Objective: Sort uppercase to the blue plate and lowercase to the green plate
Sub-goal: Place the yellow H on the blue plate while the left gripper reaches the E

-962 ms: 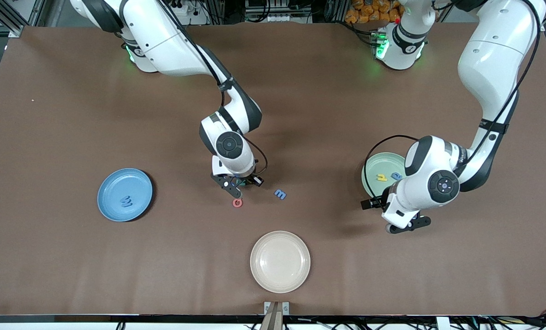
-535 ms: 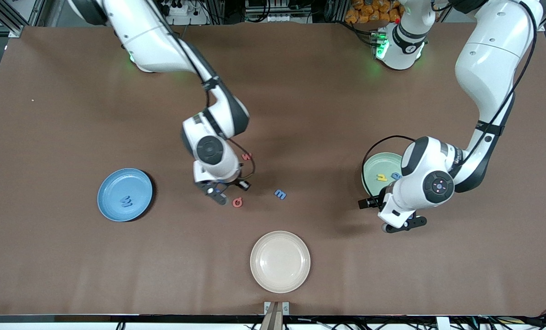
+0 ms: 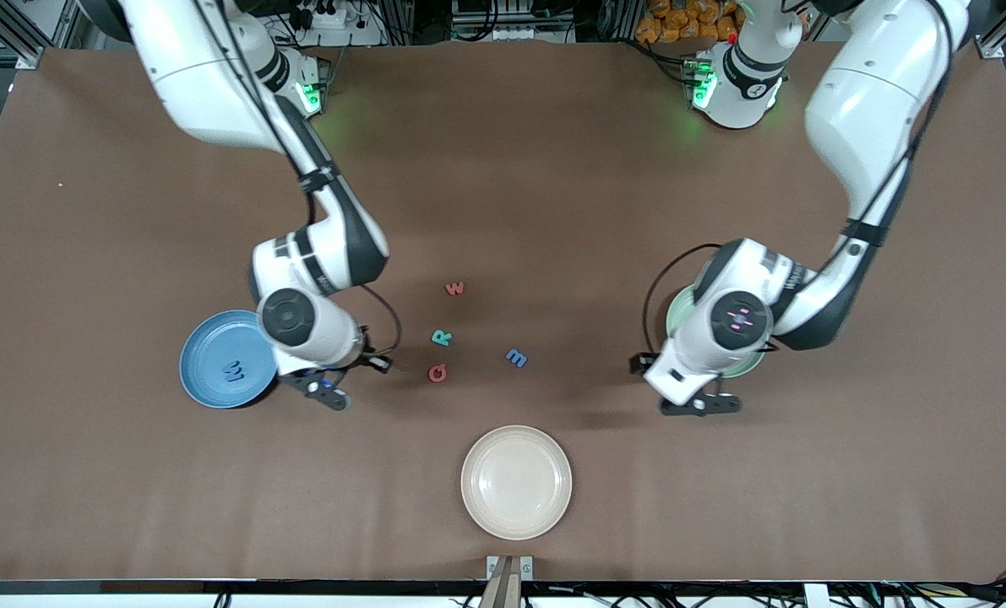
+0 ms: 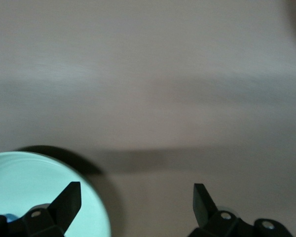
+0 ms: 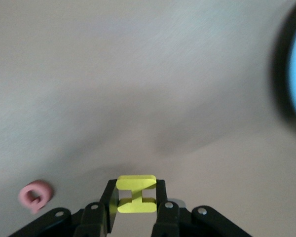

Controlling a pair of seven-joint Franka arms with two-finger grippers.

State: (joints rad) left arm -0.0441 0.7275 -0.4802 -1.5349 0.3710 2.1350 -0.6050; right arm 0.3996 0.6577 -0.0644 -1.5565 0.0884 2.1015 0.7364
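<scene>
Right gripper [image 3: 327, 390]: clamped on small yellow foam letter H [image 5: 136, 194], held up in the air, centre-left of frame. Round mid-blue plate [image 3: 207, 376], holding blue foam W [image 3: 232, 371], lies just beside it toward frame left; short carry judged. Left gripper [image 3: 699, 404]: spread wide, empty, beside pale mint-green plate [image 4: 34, 182]. Brown table [image 3: 722, 507].

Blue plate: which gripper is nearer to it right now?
Right. The right gripper, shut on the yellow H, is beside the blue plate's rim. The left gripper, fingers open, is by the green plate.
</scene>
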